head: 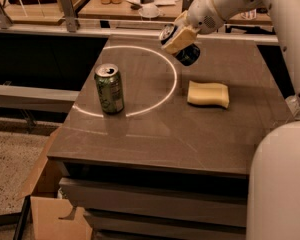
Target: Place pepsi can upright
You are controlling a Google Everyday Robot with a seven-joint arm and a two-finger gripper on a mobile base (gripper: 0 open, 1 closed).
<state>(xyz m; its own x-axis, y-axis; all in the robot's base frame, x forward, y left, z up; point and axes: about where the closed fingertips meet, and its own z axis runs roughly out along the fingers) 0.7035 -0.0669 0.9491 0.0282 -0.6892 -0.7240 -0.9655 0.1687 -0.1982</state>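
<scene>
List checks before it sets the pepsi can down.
1. Gripper shut on pepsi can: ok.
2. Pepsi can upright: not ok, tilted in the air, silver end toward upper left.
3. Pepsi can off the table: ok, held above its far side.
4. Clearance from green can and sponge: ok, both stand apart from the gripper.
5. Grip secure against slip: cannot tell.

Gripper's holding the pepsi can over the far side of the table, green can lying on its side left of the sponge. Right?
No: the green can stands upright, per the camera view. Otherwise right: the gripper holds the pepsi can over the table's far side, sponge right of the green can.
</scene>
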